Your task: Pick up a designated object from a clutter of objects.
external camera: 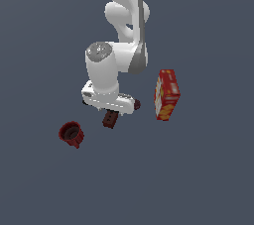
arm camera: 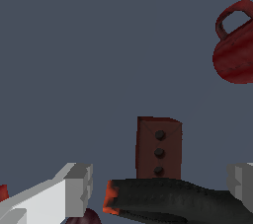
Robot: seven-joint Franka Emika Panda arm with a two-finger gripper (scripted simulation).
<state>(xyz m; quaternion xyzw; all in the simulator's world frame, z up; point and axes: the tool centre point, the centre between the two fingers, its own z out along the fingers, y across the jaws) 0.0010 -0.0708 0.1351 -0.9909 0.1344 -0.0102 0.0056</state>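
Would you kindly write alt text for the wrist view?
A small red-brown block stands between the open gripper's grey fingers, behind a black tool with an orange tip. A dark red mug lies farther off.

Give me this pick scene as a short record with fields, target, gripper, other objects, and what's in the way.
target: small red-brown block, lying free on the floor
gripper: jaws open, one on each side of the block, nothing held
obstruction: black tool with orange tip lies across the wrist view in front of the block
mug: dark red, toward the exterior view's left
box: tall, red and yellow, toward the exterior view's right
ball: dark, mostly hidden
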